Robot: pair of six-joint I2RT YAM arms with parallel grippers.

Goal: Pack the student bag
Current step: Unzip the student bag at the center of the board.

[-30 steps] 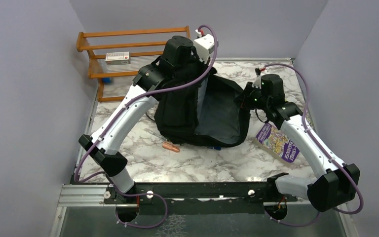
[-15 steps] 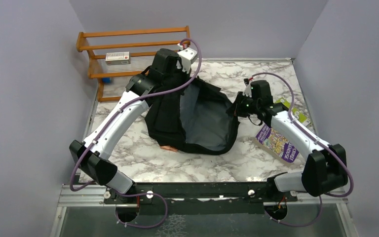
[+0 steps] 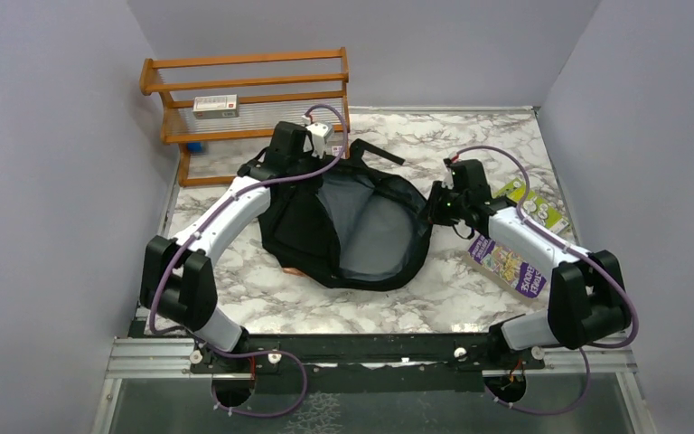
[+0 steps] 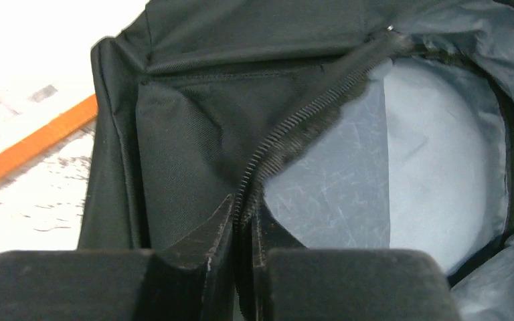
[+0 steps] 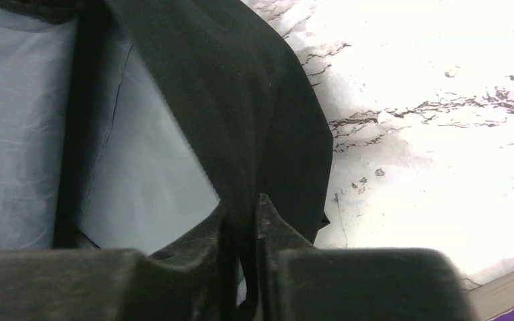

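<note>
Two claws are spreading the bag [image 3: 361,226] open mid-worktop [image 3: 389,303], the left claw [image 4: 243,221] clenching its zipper rim and the right claw [image 5: 241,214] pinching the opposite edge, while nothing is showing inside and a booklet [image 3: 509,262] is lying outside, so packing is looking barely begun.

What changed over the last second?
Both arms lowered; the student bag sank from upright to lying open-side up and slid left. Nothing released: left and right jaws grip its rim as before. Wooden rack and purple booklet stayed put.
</note>
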